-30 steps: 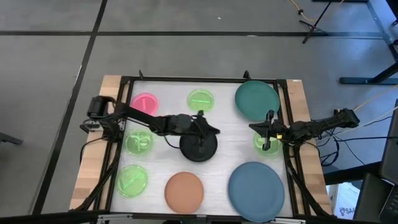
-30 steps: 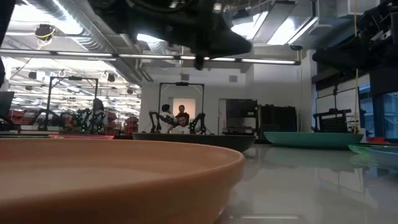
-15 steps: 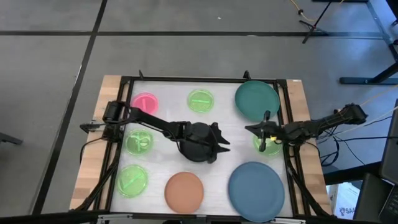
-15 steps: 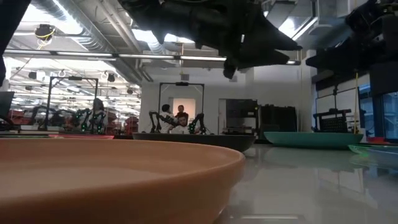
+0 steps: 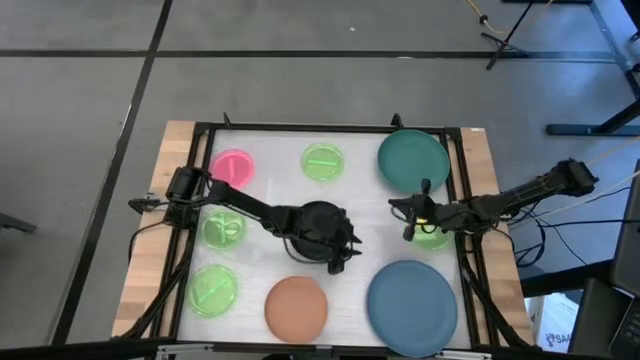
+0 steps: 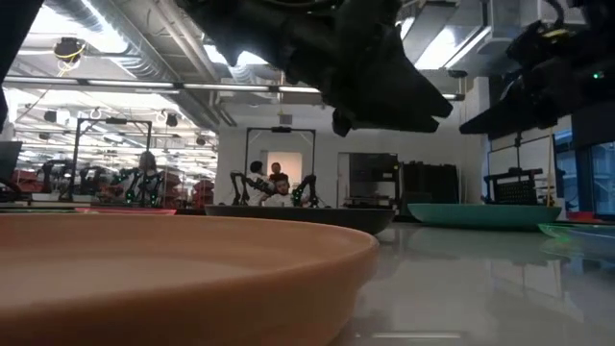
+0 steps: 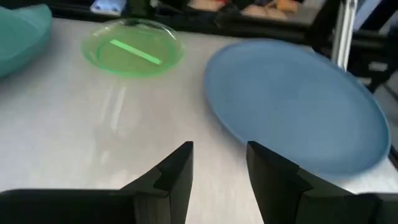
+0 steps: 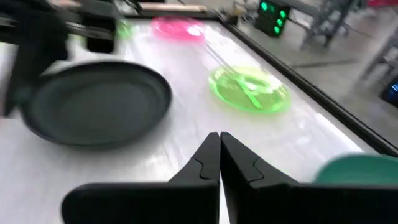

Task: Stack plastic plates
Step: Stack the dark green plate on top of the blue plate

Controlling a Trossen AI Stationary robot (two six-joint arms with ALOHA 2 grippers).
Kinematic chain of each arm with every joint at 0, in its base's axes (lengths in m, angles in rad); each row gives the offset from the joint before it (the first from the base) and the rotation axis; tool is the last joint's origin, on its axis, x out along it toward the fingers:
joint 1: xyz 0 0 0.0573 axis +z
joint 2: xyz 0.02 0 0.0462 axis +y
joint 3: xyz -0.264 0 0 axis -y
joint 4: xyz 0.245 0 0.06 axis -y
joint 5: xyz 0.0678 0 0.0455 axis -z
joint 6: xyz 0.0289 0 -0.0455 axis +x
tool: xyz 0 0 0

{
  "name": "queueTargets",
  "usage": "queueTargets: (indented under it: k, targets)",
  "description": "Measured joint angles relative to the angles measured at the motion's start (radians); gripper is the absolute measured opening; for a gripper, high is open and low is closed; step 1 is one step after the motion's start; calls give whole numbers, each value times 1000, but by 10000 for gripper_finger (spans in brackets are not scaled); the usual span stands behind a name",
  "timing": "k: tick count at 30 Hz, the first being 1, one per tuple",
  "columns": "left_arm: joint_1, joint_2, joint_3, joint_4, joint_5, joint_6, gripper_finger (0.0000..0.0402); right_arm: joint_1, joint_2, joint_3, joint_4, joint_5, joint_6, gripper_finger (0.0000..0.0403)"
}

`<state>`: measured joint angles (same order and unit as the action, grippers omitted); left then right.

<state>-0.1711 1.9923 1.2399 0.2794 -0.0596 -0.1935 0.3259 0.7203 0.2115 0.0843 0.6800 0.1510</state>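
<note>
Filling the low view's foreground, the terracotta plate (image 6: 173,279) lies at the table's near edge; behind it the left gripper (image 5: 338,252), fingers apart, hangs over the black plate (image 5: 318,224), and the right gripper (image 5: 406,212), fingers together, hovers beside the teal plate (image 5: 412,160)

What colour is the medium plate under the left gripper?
Black; the high view shows it best, beneath the left gripper.

white table (image 5: 370,230), plastic plates (image 5: 296,306) (nine, unstacked)
</note>
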Motion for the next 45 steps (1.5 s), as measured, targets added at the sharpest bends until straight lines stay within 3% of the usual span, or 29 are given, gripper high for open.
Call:
queueTargets:
  k: [5, 8, 12, 17, 21, 26, 31, 37, 45]
  targets:
    - [-21, -8, -55, 103, -53, 5, 144, -21, 63, 26, -26, 17, 29, 1]
    - [-14, 6, -60, 171, -39, -92, 144, -39, 88, 32, -28, 12, 40, 1]
    - [-14, 66, -50, 234, 44, -212, 144, -46, 94, 33, -26, -3, 40, 1]
    - [-14, 155, 65, 230, 181, -224, 144, -45, 94, 34, -24, -8, 31, 1]
    - [-14, 222, 200, 93, 235, -224, 144, -45, 94, 34, -30, -10, 28, 1]
    - [-13, 292, 382, -174, 189, -236, 144, -45, 94, 34, -28, -10, 28, 1]
    - [-16, 370, 515, -305, 183, -302, 144, -45, 94, 34, -28, -10, 27, 1]
    - [-18, 419, 600, -390, 184, -303, 144, -45, 94, 34, -27, -10, 27, 1]
    - [-18, 426, 606, -406, 173, -303, 144, -45, 93, 34, -26, -11, 27, 1]
